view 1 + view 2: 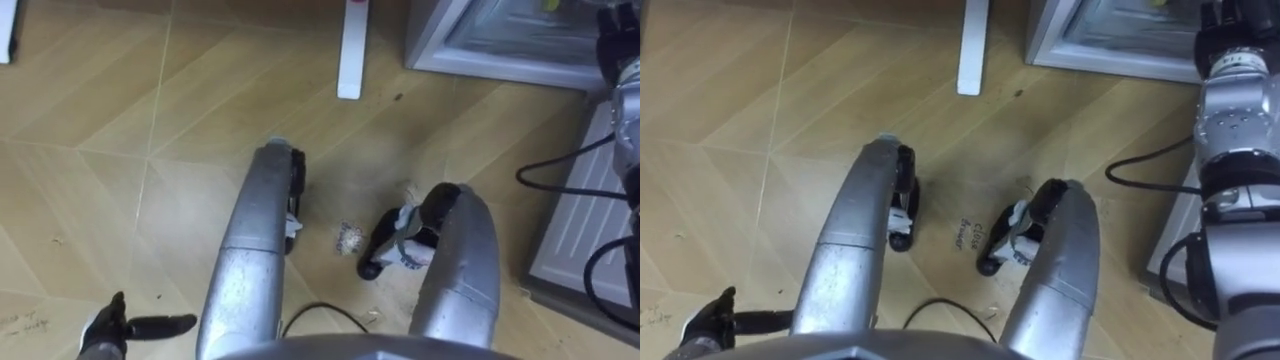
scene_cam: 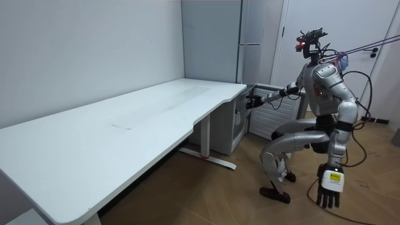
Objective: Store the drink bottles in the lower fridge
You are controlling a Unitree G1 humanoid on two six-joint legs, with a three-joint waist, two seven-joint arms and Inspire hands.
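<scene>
**Crouched at the lower fridge, but where's the drink?**

So the robot is bent at the knees right in front of the lower fridge (image 1: pixel 470 62), next to the white table (image 2: pixel 125 125). The fridge door (image 2: pixel 275 115) hangs open on the robot's right.

The right robot hand (image 2: pixel 253 100) is stretched out to the fridge opening. Honestly I can't tell how its fingers sit or whether there's a drink in them, it's just a dark blob there. The left robot hand (image 1: pixel 135 325) hangs low by the floor, fingers straight and slack, holding nothing.

No drink I can pick out for sure. There's a small yellow thing (image 1: pixel 548 5) at the top edge inside the fridge that might be one, can't say more. The rest of the compartment looks pale and I can't read what's on the shelf.

My guess on handling: a full bottle or can is stiff, smooth and fairly heavy, maybe slick if cold. I'd wrap it round the middle of the body, not the cap, and keep it upright going in.
</scene>
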